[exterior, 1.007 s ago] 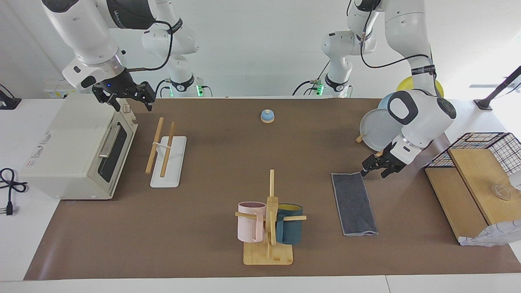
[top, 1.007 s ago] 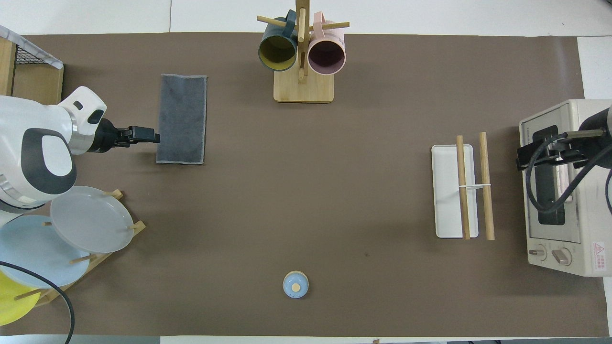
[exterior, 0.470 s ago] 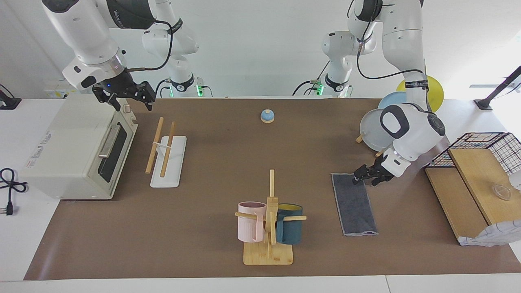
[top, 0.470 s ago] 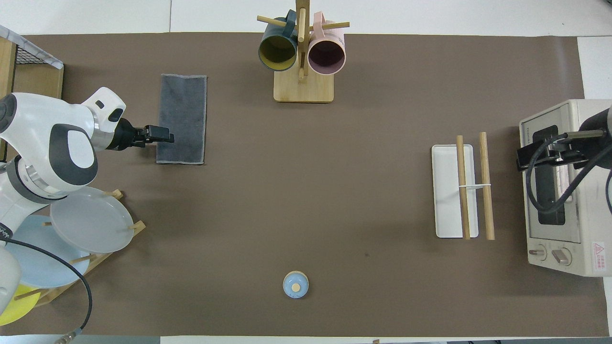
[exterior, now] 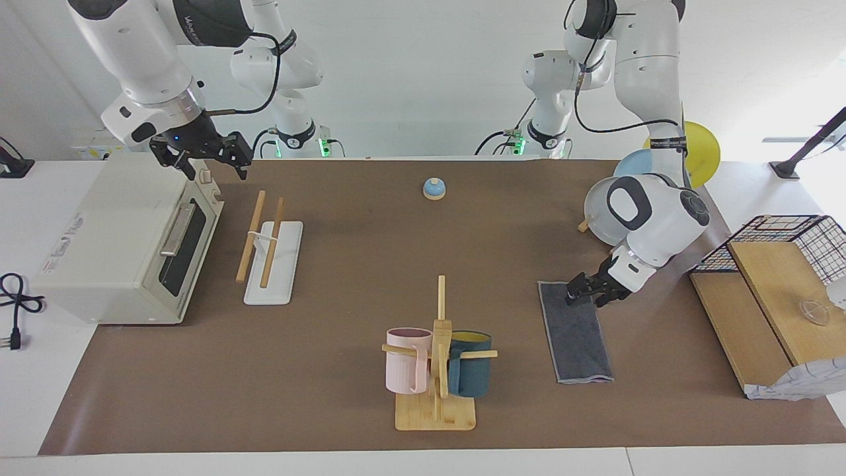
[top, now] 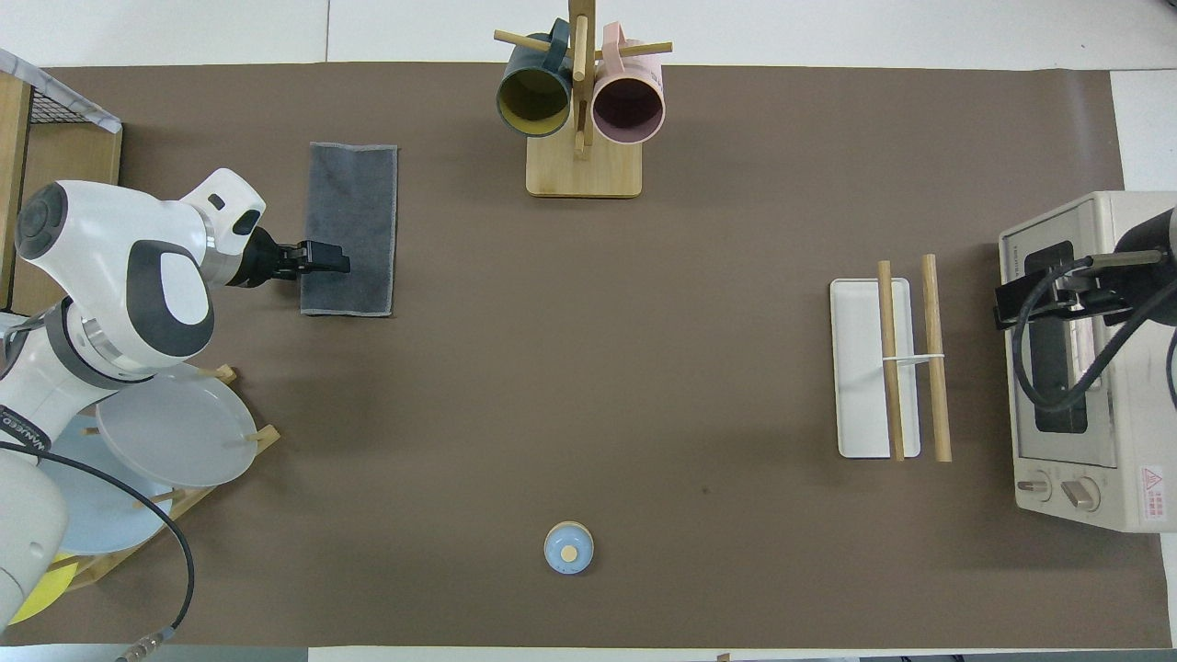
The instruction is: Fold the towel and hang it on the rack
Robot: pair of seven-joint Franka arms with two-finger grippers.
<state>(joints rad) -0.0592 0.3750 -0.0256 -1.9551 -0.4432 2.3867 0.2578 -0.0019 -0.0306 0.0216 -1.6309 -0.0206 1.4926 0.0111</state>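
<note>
The towel (exterior: 581, 344) lies folded into a long strip with its dark grey face up, toward the left arm's end of the table; it also shows in the overhead view (top: 354, 202). My left gripper (exterior: 576, 295) is low over the end of the towel nearer the robots, and shows in the overhead view (top: 336, 269) reaching in from the side. The rack (exterior: 264, 238), two light-wood rods on a white base, stands bare beside the toaster oven (exterior: 119, 244) and shows in the overhead view (top: 906, 359). My right gripper (exterior: 215, 168) waits, open and empty, above the oven.
A bamboo mug tree (exterior: 439, 357) with pink and teal mugs stands at the table's edge farthest from the robots. A plate stand (exterior: 611, 211) is close by the left arm. A blue bell (exterior: 434, 188) sits near the robots. A wooden box with a wire basket (exterior: 773, 277) is past the towel.
My left gripper has moved down at the towel's end nearer the robots. The towel has not moved. The right arm has stayed still.
</note>
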